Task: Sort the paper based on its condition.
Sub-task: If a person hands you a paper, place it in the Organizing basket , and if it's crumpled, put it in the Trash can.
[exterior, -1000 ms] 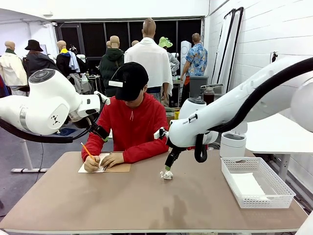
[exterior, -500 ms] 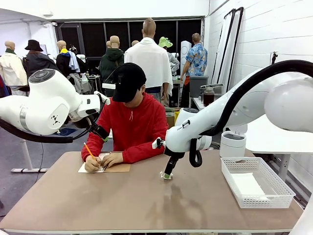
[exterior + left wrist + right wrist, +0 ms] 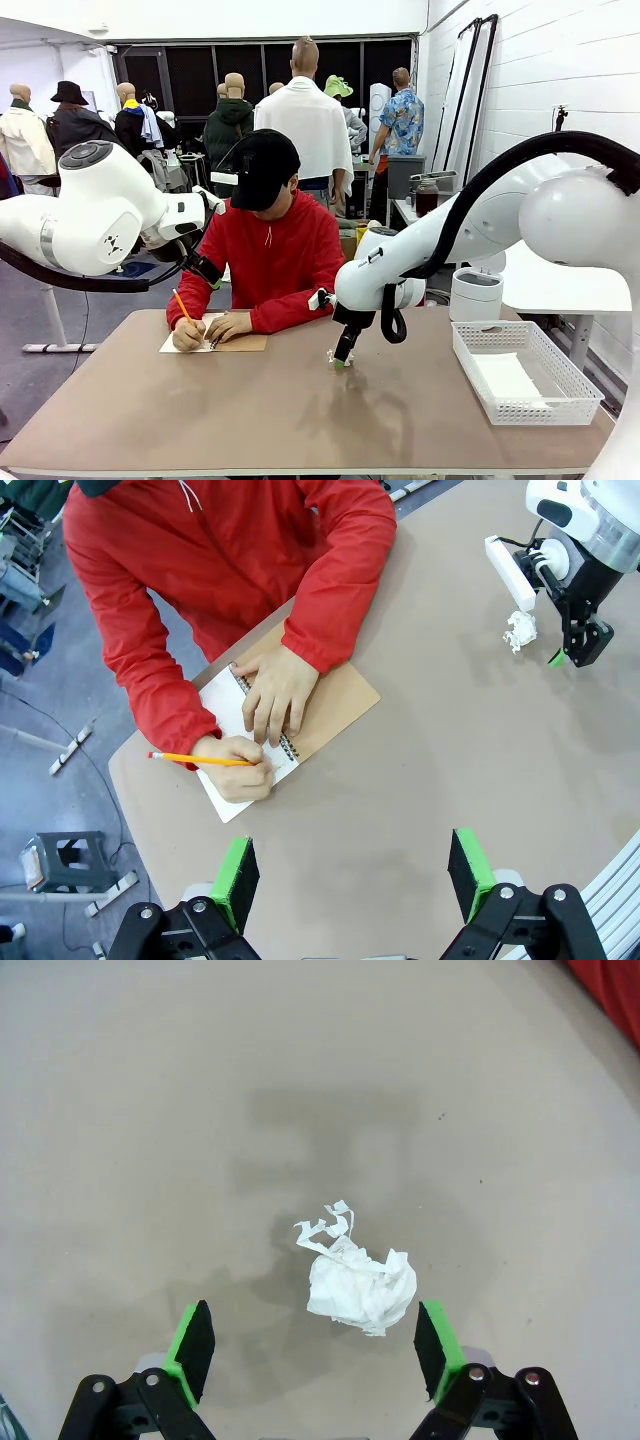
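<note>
A crumpled white paper wad [image 3: 360, 1285], a ragged curl sticking up from it, sits on the bare counter [image 3: 150, 1110]; a flat sheet [image 3: 505, 378] lies in the mesh basket [image 3: 530, 412]

No text, label, brand, number or sign can be read anywhere; nothing legible is made out

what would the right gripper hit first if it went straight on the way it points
Most likely the crumpled paper, which lies on the table between the fingers of the open right gripper. How far ahead is unclear.
</note>
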